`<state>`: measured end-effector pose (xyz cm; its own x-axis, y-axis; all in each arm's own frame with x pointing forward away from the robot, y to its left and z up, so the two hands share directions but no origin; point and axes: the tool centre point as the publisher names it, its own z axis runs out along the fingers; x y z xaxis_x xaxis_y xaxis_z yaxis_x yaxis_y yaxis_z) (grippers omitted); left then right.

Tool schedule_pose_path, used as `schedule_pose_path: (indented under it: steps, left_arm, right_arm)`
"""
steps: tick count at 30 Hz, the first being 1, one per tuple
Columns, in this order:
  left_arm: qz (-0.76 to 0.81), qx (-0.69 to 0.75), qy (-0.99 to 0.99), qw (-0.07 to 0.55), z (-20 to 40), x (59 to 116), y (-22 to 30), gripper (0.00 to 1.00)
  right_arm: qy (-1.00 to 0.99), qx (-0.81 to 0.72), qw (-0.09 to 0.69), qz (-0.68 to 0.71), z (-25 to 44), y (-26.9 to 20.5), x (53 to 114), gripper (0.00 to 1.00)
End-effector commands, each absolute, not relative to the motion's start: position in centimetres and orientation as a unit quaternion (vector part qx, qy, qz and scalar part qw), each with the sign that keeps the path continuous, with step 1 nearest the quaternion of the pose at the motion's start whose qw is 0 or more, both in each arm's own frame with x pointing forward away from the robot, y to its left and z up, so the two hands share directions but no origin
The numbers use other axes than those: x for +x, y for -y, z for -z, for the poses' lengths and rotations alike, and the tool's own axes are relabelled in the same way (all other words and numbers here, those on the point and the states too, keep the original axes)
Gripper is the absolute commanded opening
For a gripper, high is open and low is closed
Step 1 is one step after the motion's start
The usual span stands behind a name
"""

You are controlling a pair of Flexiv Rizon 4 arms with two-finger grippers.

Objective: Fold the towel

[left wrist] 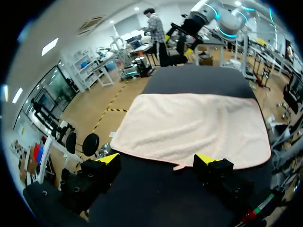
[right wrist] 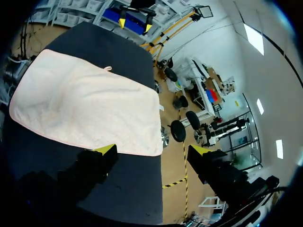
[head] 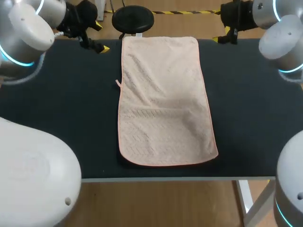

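Note:
A pale pink towel point(head: 163, 101) lies flat and unfolded on the black table point(head: 61, 109), its long side running from the far edge to the near edge. A small loop tag point(head: 117, 84) sticks out of its left edge. My left gripper point(head: 94, 46) hangs open above the far left of the table, just left of the towel's far left corner. In its wrist view the open fingers point(left wrist: 157, 161) frame the towel's point(left wrist: 194, 125) tagged edge from above. My right gripper point(head: 226, 35) is open over the far right, beside the far right corner; its wrist view point(right wrist: 152, 151) looks down on the towel point(right wrist: 85, 106).
Bare black tabletop runs down both sides of the towel. The white bases of my arms point(head: 33, 175) point(head: 291, 189) bulk at the near left and near right corners.

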<state>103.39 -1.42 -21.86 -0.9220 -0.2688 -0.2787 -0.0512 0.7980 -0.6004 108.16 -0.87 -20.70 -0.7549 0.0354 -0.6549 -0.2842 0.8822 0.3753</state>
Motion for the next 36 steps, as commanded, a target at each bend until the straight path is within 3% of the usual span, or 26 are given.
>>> schedule_pose_path:
  steps: [1,6,20,36]
  left_arm:
    - [0.075,0.013,-0.992,0.103,22.3,104.6,2.4,1.00]
    - [0.030,0.084,-0.990,0.106,24.3,103.3,4.3,1.00]
    - [0.013,0.062,-0.991,0.121,29.6,102.3,8.1,1.00]
    - [0.070,0.007,-0.992,0.101,34.4,101.9,11.4,1.00]
  right_arm:
    - [-0.945,-0.198,0.256,-0.053,20.5,0.4,108.4,1.00]
    - [-0.958,-0.185,0.217,0.007,21.6,-0.7,106.9,1.00]
    - [-0.982,-0.064,0.172,0.036,28.2,-1.7,103.8,1.00]
    - [-0.980,-0.054,0.192,0.013,33.2,-1.9,102.9,1.00]
